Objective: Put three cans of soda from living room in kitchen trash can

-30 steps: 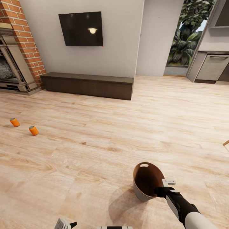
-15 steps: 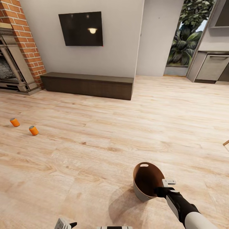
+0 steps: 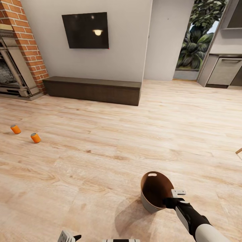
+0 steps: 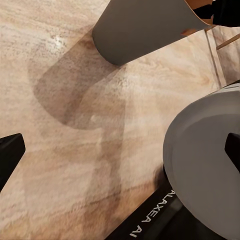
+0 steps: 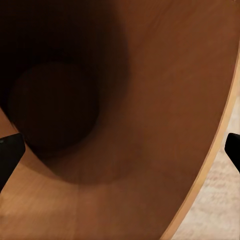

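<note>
Two orange soda cans lie on the light wood floor at the far left, near the brick fireplace. The dark blue can is out of view. The trash can, grey outside and brown inside, is close in front of me on the right. My right gripper is at its near rim, jaws wide apart, one finger inside and one outside. The right wrist view looks down into the bin's brown inside. My left gripper is open at the view's bottom edge, and the bin's grey wall lies ahead of it.
A wall TV hangs above a long dark low cabinet at the back. Kitchen units and a doorway to greenery lie at the back right. My own grey base is beside the left gripper. Open floor separates the bin from the cans.
</note>
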Tool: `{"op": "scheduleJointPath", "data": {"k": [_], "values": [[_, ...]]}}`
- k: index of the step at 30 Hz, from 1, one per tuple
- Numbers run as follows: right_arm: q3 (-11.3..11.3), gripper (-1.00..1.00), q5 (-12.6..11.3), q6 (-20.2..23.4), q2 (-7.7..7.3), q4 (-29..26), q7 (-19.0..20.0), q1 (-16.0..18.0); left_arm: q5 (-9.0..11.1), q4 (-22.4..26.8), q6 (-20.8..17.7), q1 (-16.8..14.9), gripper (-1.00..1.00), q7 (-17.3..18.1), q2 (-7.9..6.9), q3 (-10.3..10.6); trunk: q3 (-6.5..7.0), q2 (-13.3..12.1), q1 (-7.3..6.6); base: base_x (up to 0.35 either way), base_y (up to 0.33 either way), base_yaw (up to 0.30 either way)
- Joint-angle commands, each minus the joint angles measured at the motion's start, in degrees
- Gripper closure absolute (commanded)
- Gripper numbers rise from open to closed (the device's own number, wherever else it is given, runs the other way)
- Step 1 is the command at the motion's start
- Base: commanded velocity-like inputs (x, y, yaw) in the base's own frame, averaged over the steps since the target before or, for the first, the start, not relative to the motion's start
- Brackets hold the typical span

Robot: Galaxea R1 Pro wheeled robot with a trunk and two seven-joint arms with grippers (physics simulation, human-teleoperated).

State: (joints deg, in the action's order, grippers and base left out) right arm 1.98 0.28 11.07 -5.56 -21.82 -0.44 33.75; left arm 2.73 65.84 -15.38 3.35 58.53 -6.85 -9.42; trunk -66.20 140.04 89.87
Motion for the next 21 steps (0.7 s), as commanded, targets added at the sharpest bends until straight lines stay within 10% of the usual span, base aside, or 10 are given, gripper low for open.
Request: {"op": "scheduleJointPath", "data": {"k": [1,9,10,21], "values": [[0.13,-1.0,0.24,0.0,0.02,-0.06,0.0,-0.05,0.0,0.01,0.0,-0.01,-1.0,0.0,0.0,0.01,0.0,-0.01,0.05,0.0,0.0,0.0],[0.12,-1.0,0.24,0.0,0.02,-0.03,0.0,-0.03,0.0,0.03,0.0,-0.01,-1.0,0.0,0.0,0.01,0.0,-0.01,0.05,0.0,0.0,0.0],[0.12,1.0,0.24,0.0,0.02,-0.04,0.0,-0.05,0.0,0.04,0.0,-0.01,-1.0,0.0,0.02,0.01,0.0,-0.01,0.05,0.0,0.0,0.0],[0.13,1.0,0.21,-0.02,0.02,-0.06,0.0,-0.01,0.0,0.08,0.0,-0.01,-1.0,0.0,0.0,0.01,0.0,-0.01,0.05,0.0,0.0,0.0]]}}
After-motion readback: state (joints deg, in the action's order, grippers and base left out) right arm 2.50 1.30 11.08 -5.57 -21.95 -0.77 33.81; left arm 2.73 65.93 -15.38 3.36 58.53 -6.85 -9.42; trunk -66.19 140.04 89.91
